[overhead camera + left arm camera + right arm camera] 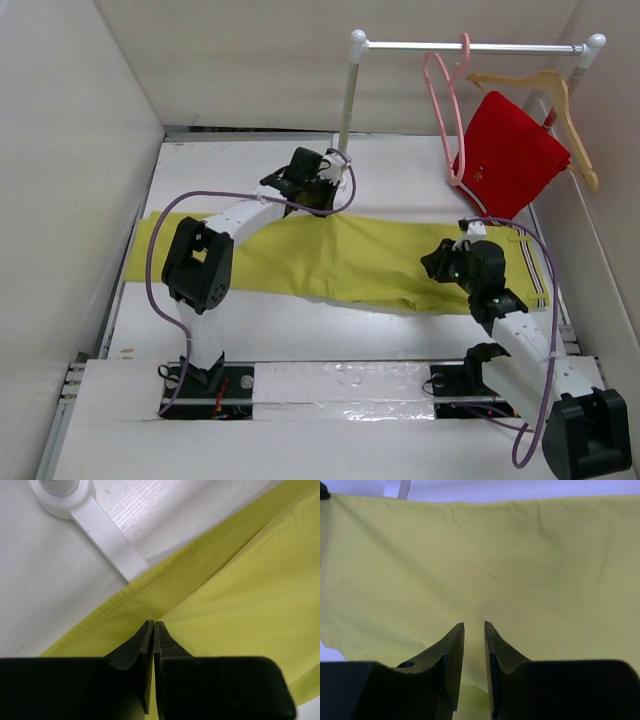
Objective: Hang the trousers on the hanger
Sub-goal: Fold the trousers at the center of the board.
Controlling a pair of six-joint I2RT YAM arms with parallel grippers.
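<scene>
Your left hand [153,625] is closed, fingertips pressed together on the far long edge of the trousers [360,255], where one layer lies over another. A thin pinch of cloth seems to be caught between them (a sliver of yellow shows in the seam between the fingers). Just beyond that hand and a little to its right stands the white foot of the rail post [62,492], on bare bench [300,320].

The jaws of your right hand [474,625] stand a narrow gap apart, low over the cloth at the near edge. Yellow shows in the gap, but you cannot tell whether they bite a fold or merely hover over it.

The trousers lie flat between the two hands, their long axis running side to side across the bench. The leg ends point away to the left of your left hand, and the striped waistband [537,270] lies just to the right of your right hand.

The coming move turns on the hanger [440,110]. It hangs from the rail [470,46], above and beyond your right hand and well to the right of your left, with a red garment [510,155] and a wooden hanger [545,95] beside it. Your right arm is the nearer, so the waistband end likely has the shorter trip upward.
</scene>
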